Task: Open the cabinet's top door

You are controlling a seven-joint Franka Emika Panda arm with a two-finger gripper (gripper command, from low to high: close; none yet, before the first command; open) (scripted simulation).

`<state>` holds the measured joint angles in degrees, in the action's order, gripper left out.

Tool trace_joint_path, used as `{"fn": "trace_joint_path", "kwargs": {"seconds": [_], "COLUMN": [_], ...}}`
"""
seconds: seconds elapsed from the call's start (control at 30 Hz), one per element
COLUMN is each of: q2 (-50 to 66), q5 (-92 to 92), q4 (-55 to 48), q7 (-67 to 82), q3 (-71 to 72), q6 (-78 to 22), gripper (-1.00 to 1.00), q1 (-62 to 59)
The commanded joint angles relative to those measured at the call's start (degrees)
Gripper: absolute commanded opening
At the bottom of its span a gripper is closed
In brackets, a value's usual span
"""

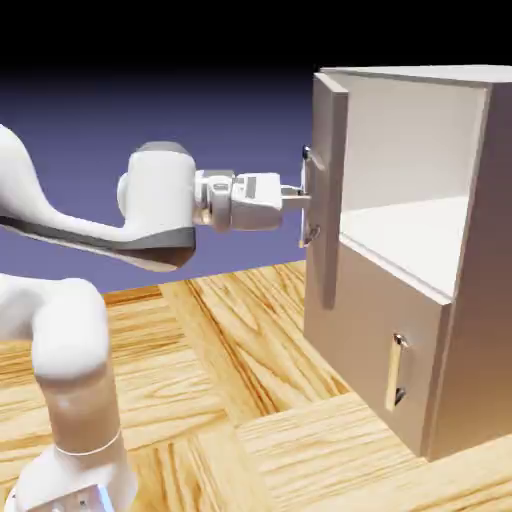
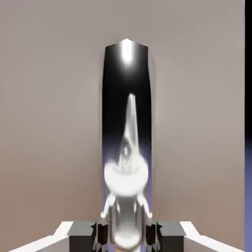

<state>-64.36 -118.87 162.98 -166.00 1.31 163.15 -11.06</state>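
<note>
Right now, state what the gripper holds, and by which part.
The white arm's two-finger gripper is shut on the vertical silver bar handle of the swung-open grey-beige top door.

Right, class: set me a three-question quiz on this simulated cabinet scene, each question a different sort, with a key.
1. True or false: the tall grey-beige top door of the boxy metallic cabinet stands swung open, showing a pale interior.
2. What is the white arm's two-finger gripper shut on? A) the long vertical silver bar handle B) the short lower handle C) nothing
3. Fill in: the shorter lower door is ____.

Key: 1 true; 2 A; 3 closed
</note>
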Motion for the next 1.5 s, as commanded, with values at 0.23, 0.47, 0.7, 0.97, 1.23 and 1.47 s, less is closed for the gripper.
{"fn": "trace_joint_path", "kwargs": {"seconds": [0.23, 0.47, 0.7, 0.97, 1.23, 1.47], "q2": [-8.92, -15.15, -21.95, -24.72, -21.01, -17.01], "q5": [15.97, 33.41, 50.51, 66.49, 80.56, 89.42], "q4": [3.63, 8.33, 11.66, 9.58, -0.30, -14.54], "q7": [6.97, 22.09, 33.79, 37.99, 38.23, 38.41], "q3": [10.04, 12.12, 17.95, 31.63, 47.62, 58.99], "q6": [8.04, 3.39, -12.97, -32.90, -52.83, -68.88], "gripper": [-1.00, -1.00, -1.00, -1.00, -1.00, -1.00], "q1": [-12.34, -9.01, 3.17, 13.68, 15.05, 7.09]}}
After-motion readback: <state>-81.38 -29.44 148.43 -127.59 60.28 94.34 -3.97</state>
